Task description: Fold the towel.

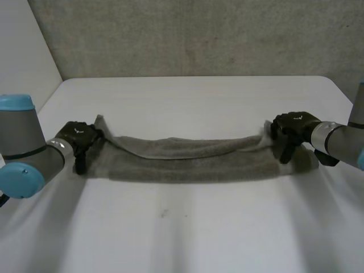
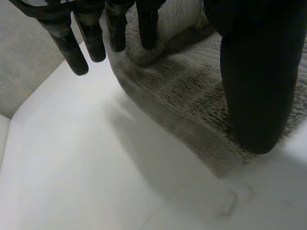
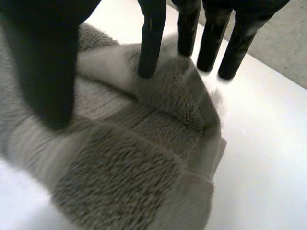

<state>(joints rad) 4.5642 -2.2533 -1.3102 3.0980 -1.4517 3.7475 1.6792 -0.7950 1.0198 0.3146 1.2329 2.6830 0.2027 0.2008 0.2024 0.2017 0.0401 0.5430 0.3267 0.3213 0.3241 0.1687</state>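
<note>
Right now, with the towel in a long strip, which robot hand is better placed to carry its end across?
Right, probably: the right robot hand has the bunched end of the towel between thumb and fingers, while the left robot hand has some fingers over bare table.

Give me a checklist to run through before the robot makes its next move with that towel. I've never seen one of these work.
1. Towel doubled over into a long strip: ok.
2. Whole towel lying on the table, nothing over the rim: ok.
3. Left hand at the towel's left end, fingers straight, thumb held apart above the cloth: ok.
4. Right hand at the right end, fingers straight above the corner: ok.
5. Layers lined up: not ok. The upper layer's edge bows in the middle and the right corner is bunched.
6. Left end lying flat: not ok. A corner stands up beside the hand.
</note>
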